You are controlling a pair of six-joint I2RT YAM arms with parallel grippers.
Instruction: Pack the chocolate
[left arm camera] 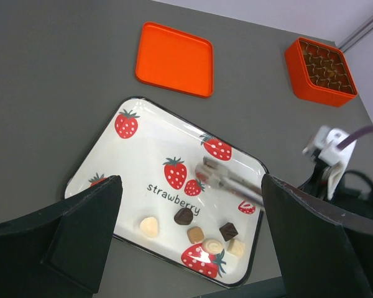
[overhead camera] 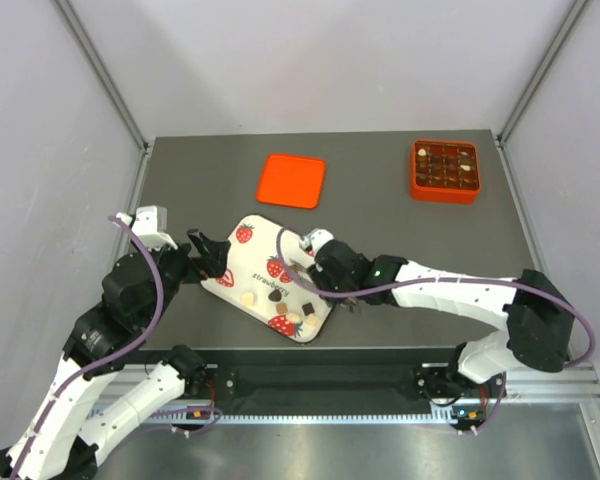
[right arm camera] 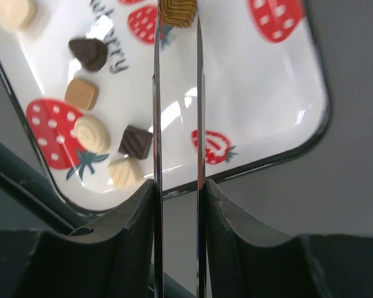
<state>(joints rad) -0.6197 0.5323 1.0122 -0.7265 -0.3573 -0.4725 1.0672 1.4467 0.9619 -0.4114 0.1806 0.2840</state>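
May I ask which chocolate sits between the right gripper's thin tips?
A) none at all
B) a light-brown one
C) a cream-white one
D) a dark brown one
B: the right wrist view shows a light-brown piece between the thin tips of the right gripper, over the tray.

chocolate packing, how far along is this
Done: the orange box already holds some pieces; how full is unclear. In hand: the right gripper pinches a light-brown piece over the strawberry tray. Left: six loose pieces on the tray, then probably the orange lid, lying apart from the box.
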